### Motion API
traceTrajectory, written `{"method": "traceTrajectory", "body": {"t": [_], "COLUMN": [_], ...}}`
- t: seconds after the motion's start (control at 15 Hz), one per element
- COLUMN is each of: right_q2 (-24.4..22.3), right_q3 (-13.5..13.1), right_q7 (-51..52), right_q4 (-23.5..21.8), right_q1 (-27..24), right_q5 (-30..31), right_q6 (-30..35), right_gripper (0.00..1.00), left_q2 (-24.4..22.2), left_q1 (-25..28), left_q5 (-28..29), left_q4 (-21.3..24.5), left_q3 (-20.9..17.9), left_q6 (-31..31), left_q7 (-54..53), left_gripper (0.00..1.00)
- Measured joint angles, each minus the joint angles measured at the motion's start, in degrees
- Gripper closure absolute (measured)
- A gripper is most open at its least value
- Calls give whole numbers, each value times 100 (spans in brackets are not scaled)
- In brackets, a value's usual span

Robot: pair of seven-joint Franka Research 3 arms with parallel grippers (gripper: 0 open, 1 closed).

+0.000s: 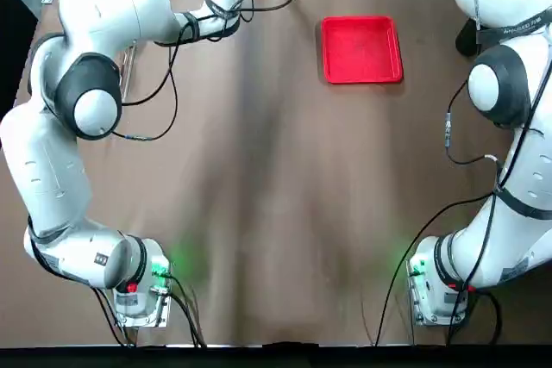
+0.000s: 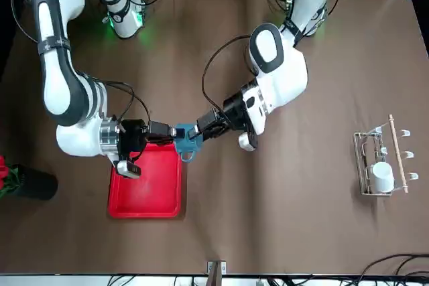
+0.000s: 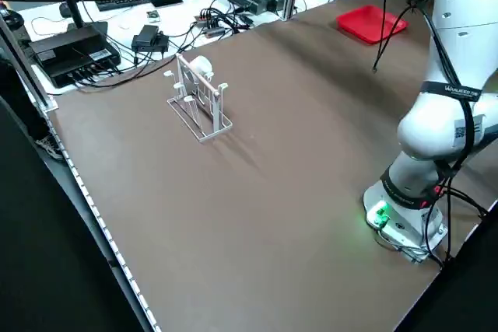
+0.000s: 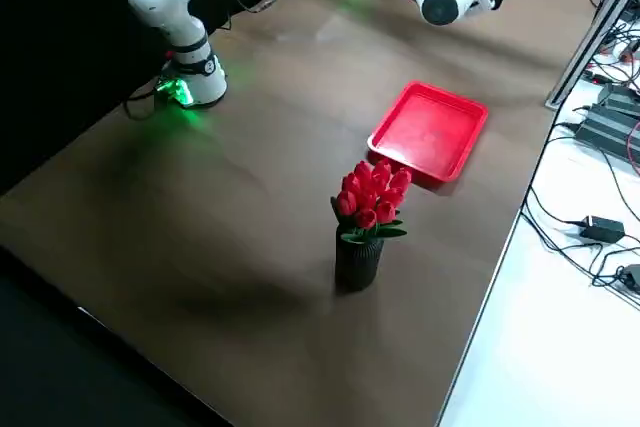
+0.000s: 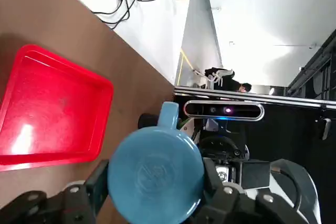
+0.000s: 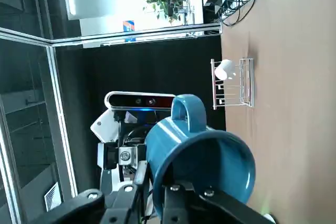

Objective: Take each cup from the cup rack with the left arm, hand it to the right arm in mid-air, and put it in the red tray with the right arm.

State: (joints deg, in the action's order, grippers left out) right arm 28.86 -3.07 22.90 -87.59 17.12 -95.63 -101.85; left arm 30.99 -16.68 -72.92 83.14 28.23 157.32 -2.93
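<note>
Blue cup [image 2: 186,144] hangs in mid-air between the two grippers

The left gripper [image 5: 155,174] is parted to the cup's width and has hold of it, one finger against either side. The right gripper [image 2: 173,132] meets the cup from the opposite side, at its open end; it is nearly closed, and grips the rim. In the top view, the cup shows past the far edge of the red tray [image 1: 361,50], toward the left arm's side. The white cup [image 2: 382,177] is on the wire cup rack [image 2: 362,165], well apart on the table's left side. A dark vase [image 4: 357,262] of red tulips [image 4: 372,194] stands near the tray.
</note>
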Motion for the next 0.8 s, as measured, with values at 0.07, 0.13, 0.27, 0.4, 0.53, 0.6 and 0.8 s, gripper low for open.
{"method": "traceTrajectory", "body": {"t": [0.07,0.13,0.27,0.4,0.53,0.6,0.8], "right_q2": [0,1,1,7,23,32,37], "right_q3": [1,2,5,-16,-45,-52,-64], "right_q7": [1,20,25,25,25,25,37], "right_q4": [1,3,8,3,-10,-10,-10], "right_q1": [0,0,1,-2,-5,-5,-5], "right_q5": [0,0,1,29,42,42,55], "right_q6": [-3,-5,-11,-22,-31,-31,-51], "right_gripper": [86,86,86,88,91,91,91], "left_q2": [0,0,1,-5,-14,-19,-42], "left_q1": [1,2,1,35,94,109,152], "left_q5": [0,0,0,0,1,1,1], "left_q4": [0,-2,-2,-23,-65,-75,-89], "left_q3": [0,1,1,-10,-13,-13,-20], "left_q6": [0,0,0,23,23,23,30], "left_q7": [0,1,99,257,317,324,338], "left_gripper": [26,26,24,8,3,1,0]}}
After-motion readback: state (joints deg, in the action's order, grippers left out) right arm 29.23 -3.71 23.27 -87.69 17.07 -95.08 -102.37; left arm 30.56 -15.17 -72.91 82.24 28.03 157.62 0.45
